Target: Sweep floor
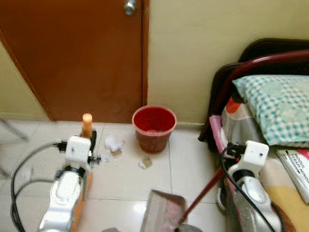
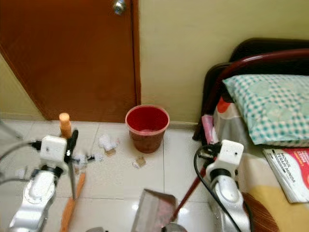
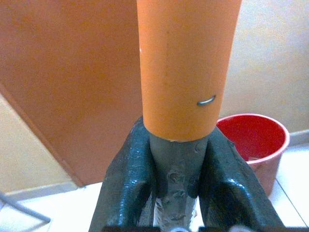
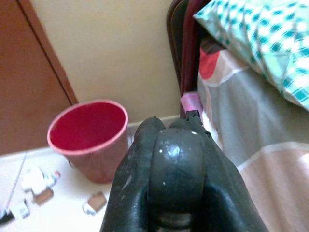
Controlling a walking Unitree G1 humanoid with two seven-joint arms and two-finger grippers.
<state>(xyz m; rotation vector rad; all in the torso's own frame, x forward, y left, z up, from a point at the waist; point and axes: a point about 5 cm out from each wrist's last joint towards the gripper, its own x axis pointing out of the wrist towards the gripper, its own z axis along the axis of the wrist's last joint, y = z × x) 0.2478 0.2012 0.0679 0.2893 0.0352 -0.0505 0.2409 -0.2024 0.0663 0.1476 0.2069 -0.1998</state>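
A dustpan [image 1: 163,209] is held low on the floor [image 1: 120,179] by the right end effector [image 4: 171,159], pinched on its dark red handle [image 1: 203,193]. The left end effector [image 3: 176,159] is clamped on the orange broom handle [image 3: 186,63]. Beyond, paper scraps [image 1: 113,143] lie unswept beside the red bin [image 1: 154,126], so most work is judged left.

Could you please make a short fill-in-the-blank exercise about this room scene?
1. The left gripper is shut on the ____ broom handle.
2. The red bin stands beside the ____.
3. The paper scraps lie on the ____.
4. The right gripper holds the handle of the ____.

Answers: orange; door; floor; dustpan
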